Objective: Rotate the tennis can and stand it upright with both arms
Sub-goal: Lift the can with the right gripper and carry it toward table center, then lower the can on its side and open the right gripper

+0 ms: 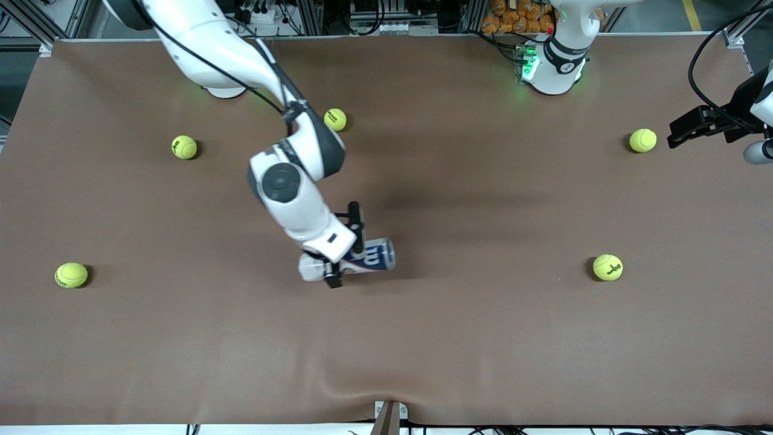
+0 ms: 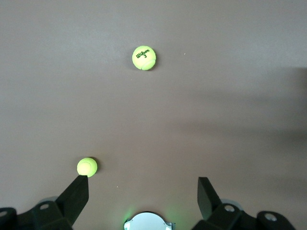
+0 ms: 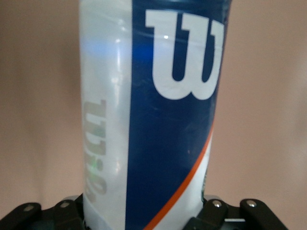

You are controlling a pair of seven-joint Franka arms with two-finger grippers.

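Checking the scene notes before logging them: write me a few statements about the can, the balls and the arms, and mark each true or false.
1. The tennis can lies on its side on the table. True.
2. The right gripper is at the can, fingers on either side of it. True.
3. The left gripper holds a tennis ball. False: its fingers are open and empty, over the table's left-arm end.
4. Three tennis balls lie on the table. False: five do.
5. The can stands upright. False: not yet uprighted.
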